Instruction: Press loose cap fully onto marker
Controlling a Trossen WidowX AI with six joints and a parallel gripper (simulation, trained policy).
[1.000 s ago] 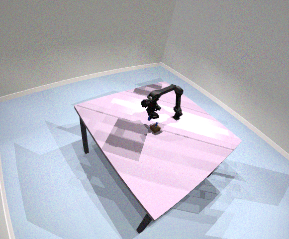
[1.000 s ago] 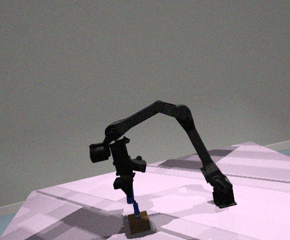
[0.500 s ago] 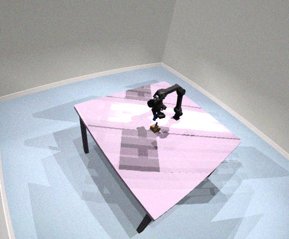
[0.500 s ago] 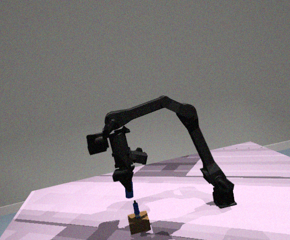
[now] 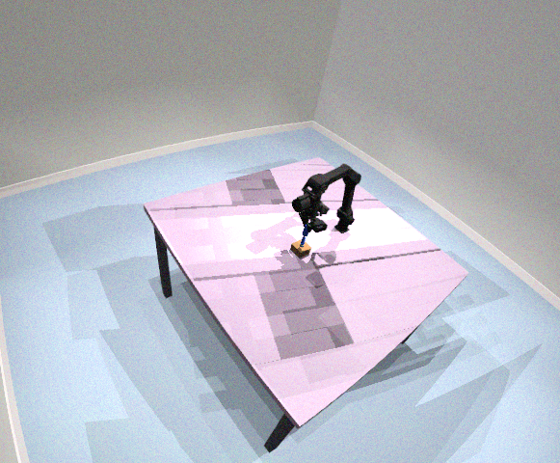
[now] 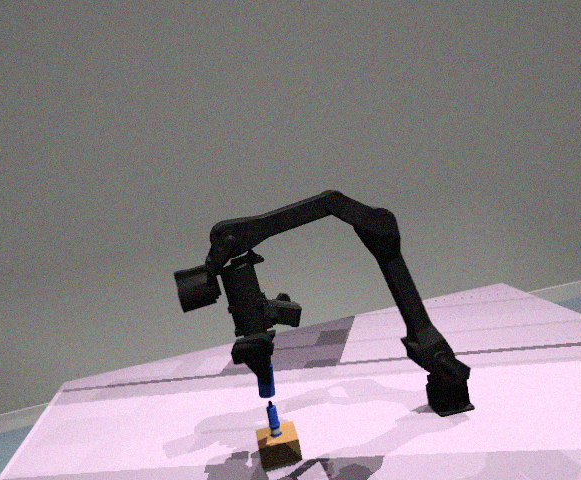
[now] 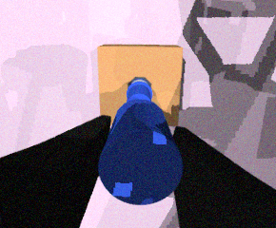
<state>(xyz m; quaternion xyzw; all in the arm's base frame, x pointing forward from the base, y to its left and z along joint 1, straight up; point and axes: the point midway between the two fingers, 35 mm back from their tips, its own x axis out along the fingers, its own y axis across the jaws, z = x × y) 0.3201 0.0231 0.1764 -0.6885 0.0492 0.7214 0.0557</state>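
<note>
My gripper [image 5: 305, 223] [image 6: 266, 376] [image 7: 143, 125] is shut on the blue cap [image 6: 266, 388] [image 7: 140, 163] and holds it off the table, fingers pointing down. The blue marker [image 5: 302, 242] [image 6: 273, 417] [image 7: 139, 91] stands in the orange holder block [image 5: 295, 247] [image 6: 282, 452] [image 7: 116, 66], its dark tip up. In the exterior view the cap is just above the marker tip and slightly to its left, with a small gap between them. In the wrist view the cap covers the marker's tip, and only the marker's lower part shows beyond it.
The pink table [image 5: 379, 304] [image 6: 528, 439] carries broad shadows of the arm. The arm's base [image 5: 342, 228] [image 6: 448, 395] stands on the table behind the holder block in the top view, and to its right in the exterior view.
</note>
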